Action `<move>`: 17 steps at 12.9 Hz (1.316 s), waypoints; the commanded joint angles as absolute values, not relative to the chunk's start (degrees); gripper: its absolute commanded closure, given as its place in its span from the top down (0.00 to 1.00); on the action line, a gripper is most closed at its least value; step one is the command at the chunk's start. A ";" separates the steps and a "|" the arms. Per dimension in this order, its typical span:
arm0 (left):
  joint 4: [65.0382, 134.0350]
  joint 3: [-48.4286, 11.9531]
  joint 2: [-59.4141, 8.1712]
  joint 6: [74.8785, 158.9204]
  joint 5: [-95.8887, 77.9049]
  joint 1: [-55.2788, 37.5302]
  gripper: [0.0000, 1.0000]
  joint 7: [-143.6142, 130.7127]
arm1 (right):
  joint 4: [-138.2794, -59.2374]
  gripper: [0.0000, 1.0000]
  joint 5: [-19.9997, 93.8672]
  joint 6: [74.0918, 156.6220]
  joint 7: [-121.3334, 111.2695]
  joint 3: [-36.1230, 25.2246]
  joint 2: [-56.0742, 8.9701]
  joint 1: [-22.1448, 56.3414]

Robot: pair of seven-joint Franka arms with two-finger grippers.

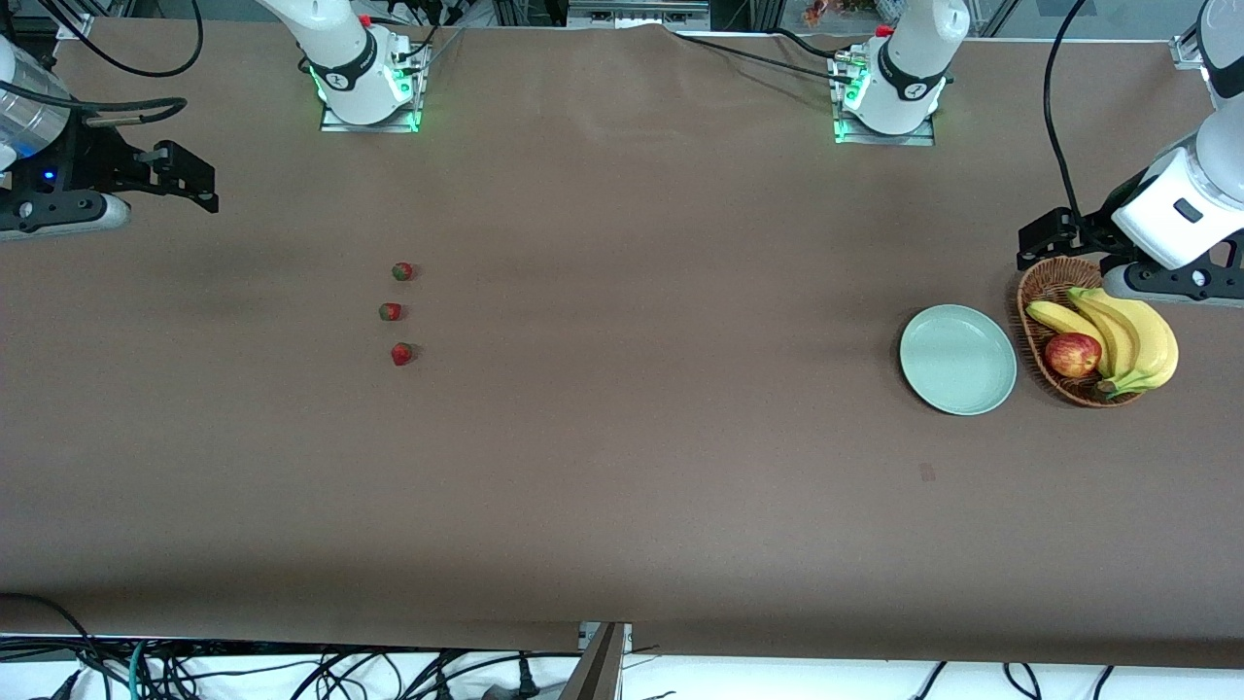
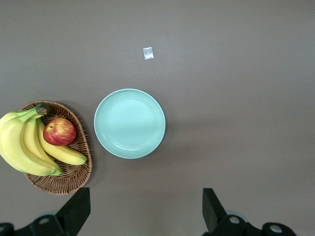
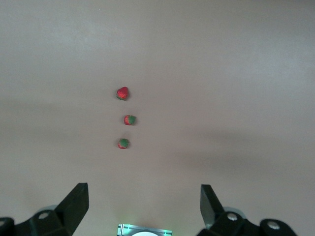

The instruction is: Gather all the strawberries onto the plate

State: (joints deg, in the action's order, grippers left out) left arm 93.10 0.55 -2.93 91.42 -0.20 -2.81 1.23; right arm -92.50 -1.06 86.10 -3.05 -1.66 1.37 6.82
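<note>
Two grippers, both up in the air with fingers spread, nothing held. Left gripper [image 2: 145, 211] hangs at the left arm's end of the bench [image 1: 622, 467], over the basket's [image 1: 1040, 292] edge. Right gripper [image 3: 143, 209] hangs at the right arm's end, over bare bench; in the front view it's cut off by the frame edge.

Plate [image 1: 957, 359]: round, shallow, pale mint, nothing on it, sits just beside the basket, toward the right arm's end from it. Basket holds bananas [image 1: 1132, 335] and an apple [image 1: 1072, 354].

Strawberries [image 1: 390, 311]: three tiny red berries with green tops, in a short line on the bench, well apart from the plate, toward the right arm's end. None touching each other.

Small pale scrap [image 2: 148, 53] on the bench near the plate, can't tell what it is.
</note>
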 commanded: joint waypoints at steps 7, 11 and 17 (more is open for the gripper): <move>93.34 0.53 -3.08 91.76 -1.32 -2.55 1.00 1.14 | -91.67 1.00 -0.88 84.64 -2.64 -1.49 1.14 6.24; 93.34 0.53 -3.08 91.76 -1.32 -2.64 1.00 1.14 | -91.41 1.00 -0.70 84.99 -2.64 -1.41 1.14 6.33; 91.58 0.53 -3.69 91.58 -1.23 -2.55 1.00 1.23 | -90.70 1.00 1.04 85.60 -3.07 -1.14 0.88 6.86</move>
